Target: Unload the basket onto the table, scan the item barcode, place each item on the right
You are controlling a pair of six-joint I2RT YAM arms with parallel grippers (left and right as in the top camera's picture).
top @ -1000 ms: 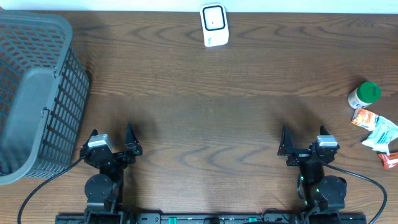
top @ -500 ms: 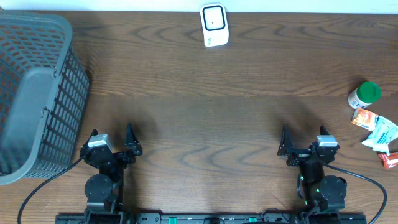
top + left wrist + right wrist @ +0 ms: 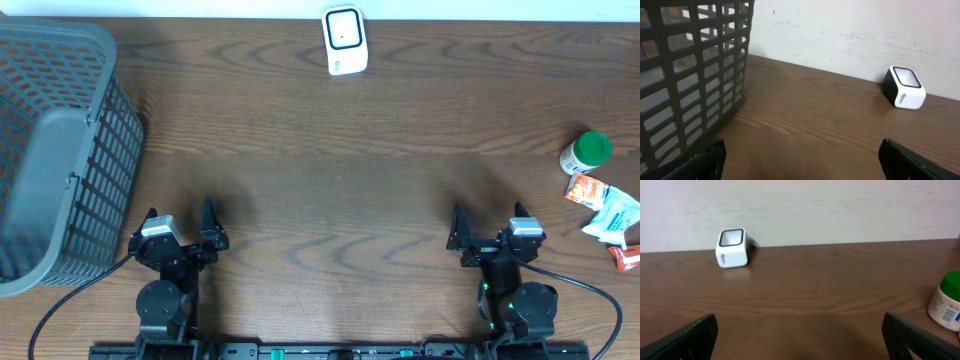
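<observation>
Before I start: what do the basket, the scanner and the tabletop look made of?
Basket: grey plastic, matte; moulded lattice walls, thick rim.
Scanner: white plastic shell, smooth; dark-framed window on its face, perhaps glass or clear plastic.
Tabletop: dark brown wood grain, low sheen; solid wood or laminate, I cannot tell.

Open tabletop (image 3: 330, 200) mid-table, basket (image 3: 108, 170) walls left, items (image 3: 586, 188) crowd right edge
</observation>
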